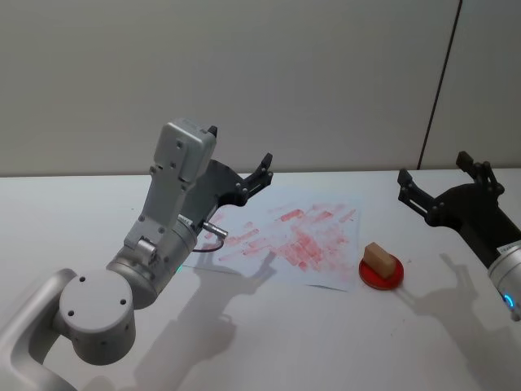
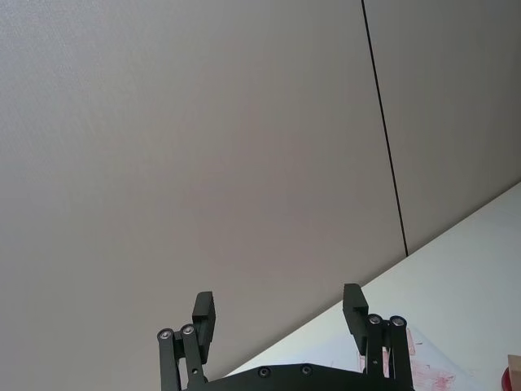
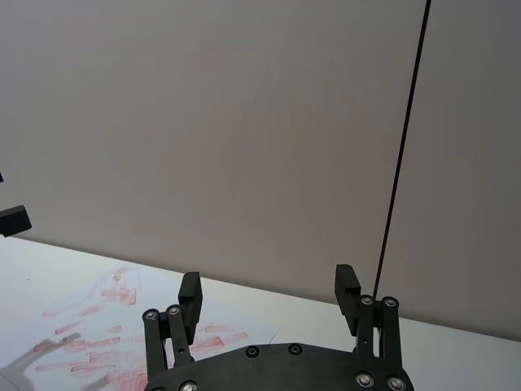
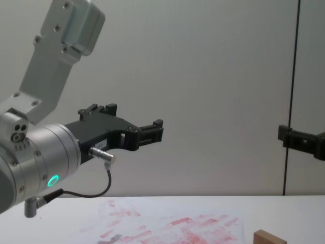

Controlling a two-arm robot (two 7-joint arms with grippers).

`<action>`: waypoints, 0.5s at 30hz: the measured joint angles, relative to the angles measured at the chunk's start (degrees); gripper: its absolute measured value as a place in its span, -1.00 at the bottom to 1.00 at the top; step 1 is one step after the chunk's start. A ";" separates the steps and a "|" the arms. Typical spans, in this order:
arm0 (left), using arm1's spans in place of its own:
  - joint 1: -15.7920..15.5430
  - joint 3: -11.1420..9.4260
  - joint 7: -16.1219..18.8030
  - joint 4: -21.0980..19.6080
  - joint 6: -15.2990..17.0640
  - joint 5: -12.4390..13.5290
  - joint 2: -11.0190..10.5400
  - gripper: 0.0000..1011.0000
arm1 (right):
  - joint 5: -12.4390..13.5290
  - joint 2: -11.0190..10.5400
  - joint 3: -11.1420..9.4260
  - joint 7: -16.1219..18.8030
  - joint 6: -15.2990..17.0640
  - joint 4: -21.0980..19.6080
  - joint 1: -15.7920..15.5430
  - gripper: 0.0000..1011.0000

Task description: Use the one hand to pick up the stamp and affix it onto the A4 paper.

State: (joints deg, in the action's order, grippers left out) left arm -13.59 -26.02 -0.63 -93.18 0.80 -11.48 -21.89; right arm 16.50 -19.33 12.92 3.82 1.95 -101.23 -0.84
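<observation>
Nearest, stamp [image 1: 380,259] tilted on red ink pad [image 1: 381,277], just beside near right corner of A4 paper [image 1: 309,236]. Risks tipping or skidding off if pinched on that slant; could drag pad along if ink sticks. Above table, left gripper [image 1: 240,147] and right gripper [image 1: 434,167] raised, jaws apart, empty. Stamp's underside hidden; block cut off low in chest view.

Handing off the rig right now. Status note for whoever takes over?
Left gripper: open, empty, raised over the left side of the A4 paper.
Right gripper: open, empty, raised farther right.
Stamp: sits on the red ink pad at the paper's right edge.
Done: nothing gripped yet; the paper bears many red marks.
Left: grasp the stamp and press it onto the paper.
</observation>
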 joint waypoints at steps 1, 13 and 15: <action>0.00 0.00 0.00 0.00 0.00 0.00 0.00 0.98 | 0.00 0.00 0.00 0.00 0.00 0.00 0.00 0.98; 0.00 0.00 0.00 0.00 0.00 0.00 0.00 0.98 | -0.02 0.00 0.02 0.00 0.00 0.00 0.00 0.98; 0.00 0.00 0.00 0.00 0.00 0.00 0.00 0.98 | -0.02 0.00 0.02 0.00 0.00 0.00 0.00 0.98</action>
State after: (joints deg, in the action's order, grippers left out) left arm -13.59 -26.02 -0.63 -93.18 0.80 -11.48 -21.89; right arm 16.48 -19.33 12.94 3.82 1.94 -101.24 -0.84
